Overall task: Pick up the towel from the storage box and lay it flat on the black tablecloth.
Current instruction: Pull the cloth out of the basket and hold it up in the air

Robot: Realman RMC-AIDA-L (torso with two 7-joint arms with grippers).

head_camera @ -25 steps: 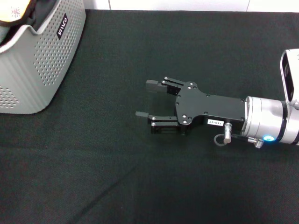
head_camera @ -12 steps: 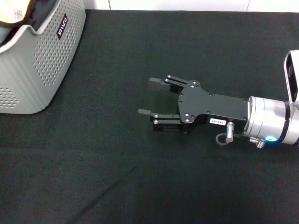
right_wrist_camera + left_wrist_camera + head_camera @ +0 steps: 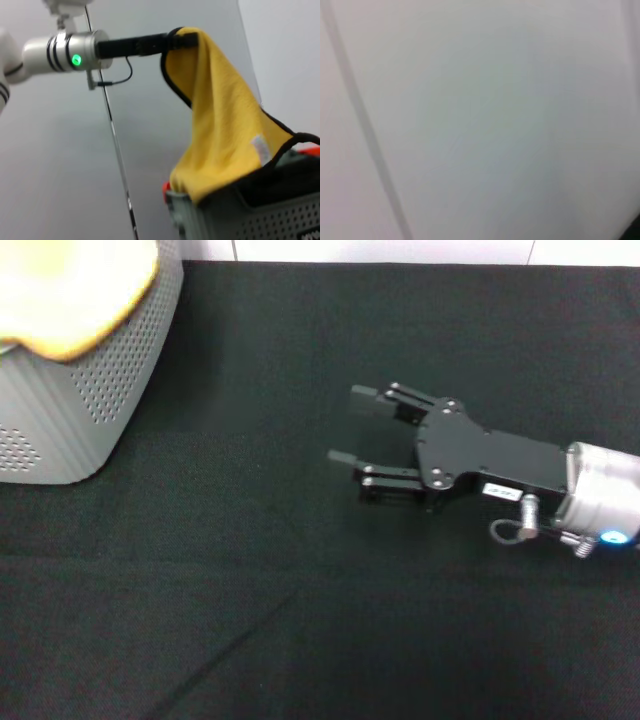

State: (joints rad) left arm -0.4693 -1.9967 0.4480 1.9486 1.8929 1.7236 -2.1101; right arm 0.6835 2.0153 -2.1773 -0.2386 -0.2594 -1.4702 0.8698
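Observation:
The towel (image 3: 70, 295) shows yellow and hangs over the light grey storage box (image 3: 95, 400) at the far left. In the right wrist view my left gripper (image 3: 176, 40) is shut on the towel's (image 3: 220, 125) top edge and holds it high. Its lower end still drapes over the box's rim (image 3: 225, 210). My right gripper (image 3: 342, 424) is open and empty, low over the black tablecloth (image 3: 300, 620) right of centre, its fingers pointing towards the box. The left wrist view shows only a pale wall.
The tablecloth ends at a white wall (image 3: 400, 250) along the back. A small red thing (image 3: 165, 187) shows at the box's rim. Dark contents (image 3: 280, 185) lie inside the box.
The towel has risen out of the box and now covers the box's top in the head view. My right gripper has shifted right and slightly back, and has tilted.

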